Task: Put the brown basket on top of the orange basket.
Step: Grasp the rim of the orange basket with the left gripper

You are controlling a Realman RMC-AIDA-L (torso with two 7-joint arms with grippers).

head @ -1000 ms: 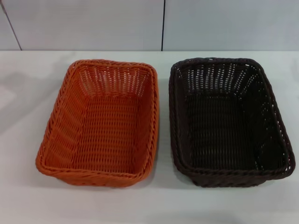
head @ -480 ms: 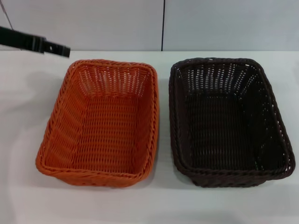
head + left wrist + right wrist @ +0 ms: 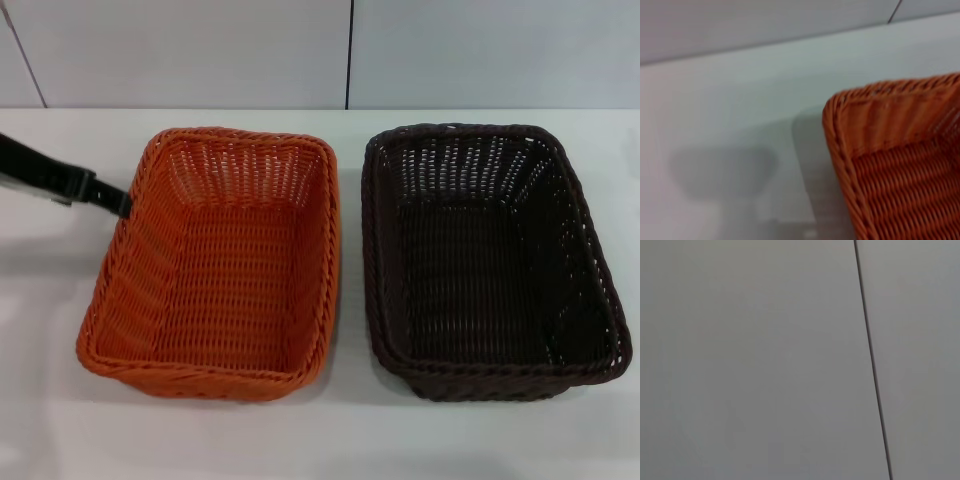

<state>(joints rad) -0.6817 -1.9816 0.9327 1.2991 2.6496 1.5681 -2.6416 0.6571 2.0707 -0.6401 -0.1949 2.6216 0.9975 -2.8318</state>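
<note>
The orange basket [image 3: 215, 265] rests upright on the left of the white table, and one of its corners fills part of the left wrist view [image 3: 900, 160]. Beside it on the right, a narrow gap away, lies the brown basket [image 3: 490, 260], also upright and holding nothing. My left gripper [image 3: 118, 199] reaches in from the left edge as a thin black shape, its tip at the orange basket's far left rim. Whether it touches the rim cannot be made out. My right gripper is out of view.
The white table [image 3: 330, 440] has bare surface in front of and to the left of the baskets. A pale wall [image 3: 200, 50] with a dark vertical seam [image 3: 349, 55] stands behind. The right wrist view shows only wall [image 3: 740, 360].
My left gripper was absent a second ago, then entered high at the left edge, and has now dropped to the orange basket's left rim. Both baskets stay put.
</note>
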